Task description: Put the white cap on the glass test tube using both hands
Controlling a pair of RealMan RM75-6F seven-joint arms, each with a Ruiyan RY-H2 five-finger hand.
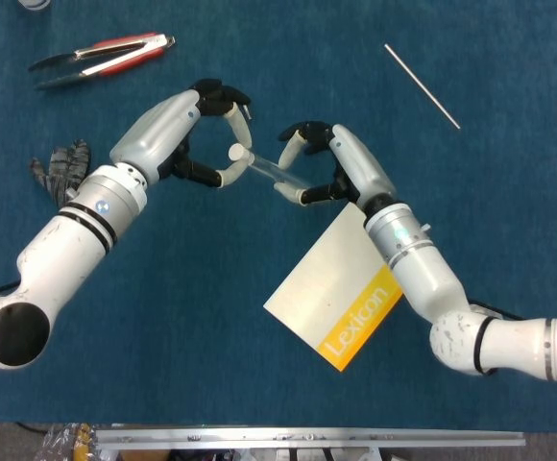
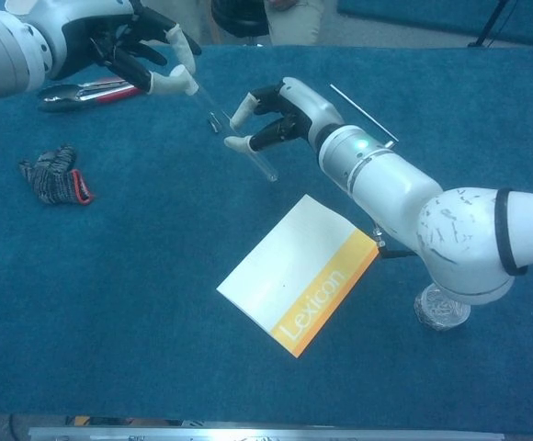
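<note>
Glass, thin and clear, the test tube (image 1: 271, 170) hangs in the air between the two arms, slanting from the left robot hand (image 1: 197, 130) down to the right robot hand (image 1: 322, 163), well above the blue table (image 1: 211, 317). It is held off the cloth this way, I judge, so that both ends are free and the open mouth can be reached from the side.

The right robot hand pinches the lower part of the tube between thumb and a fingertip, its other fingers curled over the top; in the chest view the closed bottom of the tube pokes out below that pinch. Its forearm runs up from the lower right, crossing just above the corner of the white and yellow Lexicon booklet (image 1: 341, 293), wrist bent so the palm faces the other arm.

The left robot hand grips the white cap (image 1: 236, 152) at its fingertips, right at the upper end of the tube. Cap and tube mouth meet or nearly meet there; whether the cap is already seated I cannot tell. The left forearm comes in from the lower left, the hand arched over with dark fingers bowed around the cap, so that the cap lines up with the tube's axis for a push.

Behind the left robot hand lie red-handled tongs (image 1: 106, 55), and a crumpled glove (image 1: 60, 165) sits beside its wrist.
</note>
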